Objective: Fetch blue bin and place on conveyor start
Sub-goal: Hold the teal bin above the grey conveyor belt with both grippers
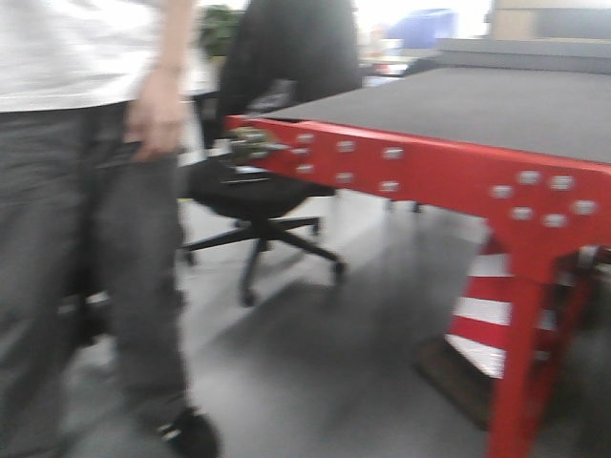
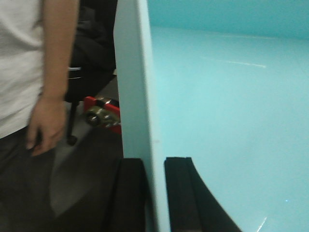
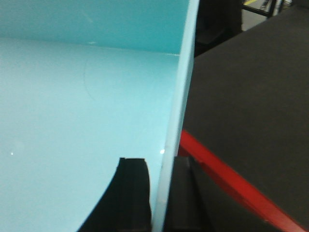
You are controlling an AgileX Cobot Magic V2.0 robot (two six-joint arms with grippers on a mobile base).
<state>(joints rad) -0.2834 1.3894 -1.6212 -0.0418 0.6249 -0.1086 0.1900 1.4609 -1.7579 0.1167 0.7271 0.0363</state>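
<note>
- A person (image 1: pixel 86 191) stands left of the conveyor start (image 1: pixel 458 110), with an office chair (image 1: pixel 253 196) between them.
- The left gripper (image 2: pixel 153 162) pinches the left wall of the blue bin (image 2: pixel 231 121), one finger on each side, near the conveyor start's red corner.
- The right gripper (image 3: pixel 158 164) clamps the bin's right wall, just beside the conveyor start's red edge.

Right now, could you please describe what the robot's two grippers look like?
The left gripper and the right gripper each show two matte black fingers, flat-faced and widening in a curve toward the base. No cables, markings or arm links are visible in these views.
</note>
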